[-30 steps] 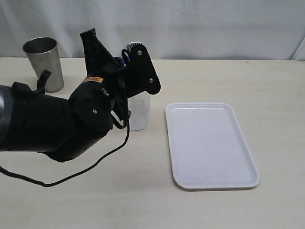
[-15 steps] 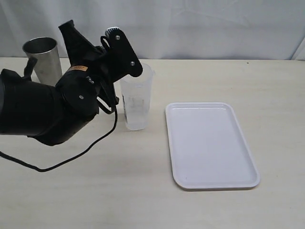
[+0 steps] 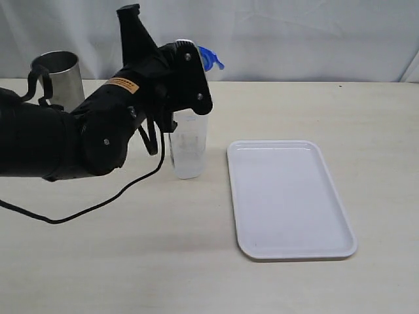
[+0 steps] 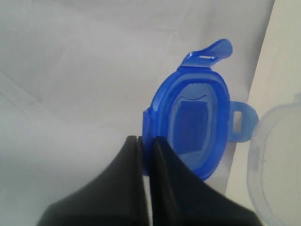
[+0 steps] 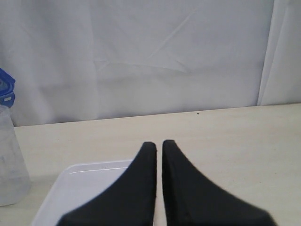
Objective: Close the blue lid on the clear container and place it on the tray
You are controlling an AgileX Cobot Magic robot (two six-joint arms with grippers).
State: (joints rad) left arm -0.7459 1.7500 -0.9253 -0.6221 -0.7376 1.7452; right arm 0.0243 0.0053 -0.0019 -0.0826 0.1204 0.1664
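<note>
Jaws of the left gripper (image 4: 146, 142) pinched narrow on one edge of the blue lid (image 4: 195, 126); in the left wrist view we see the lid's hollow underside, with two snap flaps spread free. In the exterior view we find the left gripper (image 3: 194, 53) raised over the clear container (image 3: 188, 149), the blue lid (image 3: 209, 58) tilted just above the container's open mouth and not seated flat on it. We cannot tell whether lid and rim touch. The container stands upright on the table (image 3: 196, 261), just beside the left edge of the tray (image 3: 294, 252) but apart from it. The tray lies flat. Behind the left arm, at the far left, we note a steel cup (image 3: 57, 73), partly hidden by it.

The right gripper (image 5: 159, 144) shows jaws drawn almost together, a thin slit between them and nothing held. It hangs near the tray (image 5: 80, 176), well apart from the container (image 5: 9, 162).
</note>
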